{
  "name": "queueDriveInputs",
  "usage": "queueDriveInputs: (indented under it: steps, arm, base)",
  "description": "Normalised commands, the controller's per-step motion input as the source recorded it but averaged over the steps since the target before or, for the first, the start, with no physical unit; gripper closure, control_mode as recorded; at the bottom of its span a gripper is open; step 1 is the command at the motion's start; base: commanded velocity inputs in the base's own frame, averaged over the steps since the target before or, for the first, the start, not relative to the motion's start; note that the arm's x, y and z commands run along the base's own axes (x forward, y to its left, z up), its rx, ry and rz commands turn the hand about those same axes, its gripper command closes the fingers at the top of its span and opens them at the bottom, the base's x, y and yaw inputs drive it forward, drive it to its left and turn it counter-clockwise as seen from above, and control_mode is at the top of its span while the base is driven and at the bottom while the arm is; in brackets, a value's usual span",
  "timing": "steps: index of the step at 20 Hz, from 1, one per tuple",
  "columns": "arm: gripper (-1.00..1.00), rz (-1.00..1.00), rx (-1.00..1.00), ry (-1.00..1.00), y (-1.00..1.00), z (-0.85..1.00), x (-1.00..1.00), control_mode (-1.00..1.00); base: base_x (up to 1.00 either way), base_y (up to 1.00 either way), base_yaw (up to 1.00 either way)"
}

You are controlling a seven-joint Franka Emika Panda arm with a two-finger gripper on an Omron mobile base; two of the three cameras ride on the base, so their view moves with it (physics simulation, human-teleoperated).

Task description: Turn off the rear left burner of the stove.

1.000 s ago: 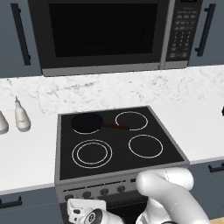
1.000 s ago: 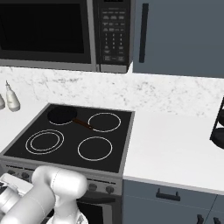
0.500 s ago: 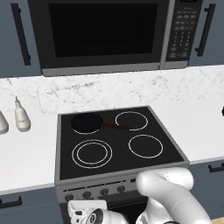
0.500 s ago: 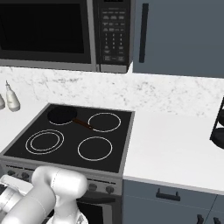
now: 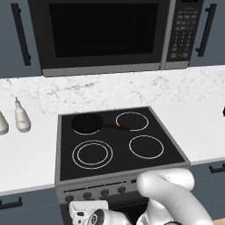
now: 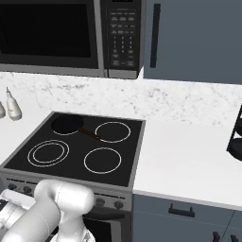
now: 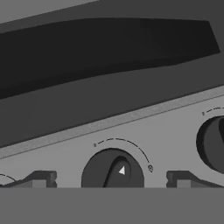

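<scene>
Left base view showed the microwave (image 5: 103,35) hanging widest across the top, with dark blue cabinets (image 5: 17,39) at its sides and a white tabletop (image 5: 193,127) running beneath it. Next in size, the stove (image 5: 118,145) sat in the middle of that tabletop, a black glass cooktop with a grey front strip (image 5: 101,190) carrying a row of small dark knobs. On the glass, the double-ringed burner (image 5: 92,154) lay at about 7 o'clock from the centre, and two bright single-ring burners lay at 1 o'clock (image 5: 132,121) and 4 o'clock (image 5: 146,146). The rear left burner (image 5: 79,117) sat at 11 o'clock and was largely covered by a small black skillet (image 5: 87,123), its brown handle pointing toward 3 o'clock. The white arm (image 5: 171,197) curled down in front of the stove at 5 o'clock. Two pale bottles (image 5: 21,117) stood on the tabletop at 9 o'clock, well apart from the stove.

In the hand view the claw (image 7: 109,181) faced the front strip close up, its two dark fingertips (image 7: 41,179) spread wide at 8 and 4 o'clock on either side of one knob (image 7: 113,170), not touching it. That knob's white pointer aimed toward 1 o'clock. A second knob (image 7: 212,143) sat at 3 o'clock.
</scene>
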Motion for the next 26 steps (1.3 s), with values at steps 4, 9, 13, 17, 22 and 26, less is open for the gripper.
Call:
queueDriveInputs:
  steps: [4, 9, 13, 17, 22, 26]
  arm:
    - [-1.0, 0.0, 0.0, 0.0, 0.0, 0.0, 0.0, -1.0]
    - [1.0, 0.0, 0.0, 0.0, 0.0, 0.0, 0.0, -1.0]
    - [1.0, 0.0, 0.08, 0.0, 0.0, 0.0, 0.0, -1.0]
    - [1.0, -0.07, 0.28, -0.05, 0.0, 0.11, 0.0, -1.0]
    - [1.0, -0.2, 0.5, -0.15, -0.03, 0.14, 0.0, -1.0]
    - [1.0, -0.29, 0.63, -0.21, -0.04, 0.15, 0.0, -1.0]
  base:
    - [0.0, 0.0, 0.0]
    - [0.0, 0.0, 0.0]
    - [0.0, 0.0, 0.0]
    - [0.0, 0.0, 0.0]
    - [0.0, 0.0, 0.0]
    - [0.0, 0.0, 0.0]
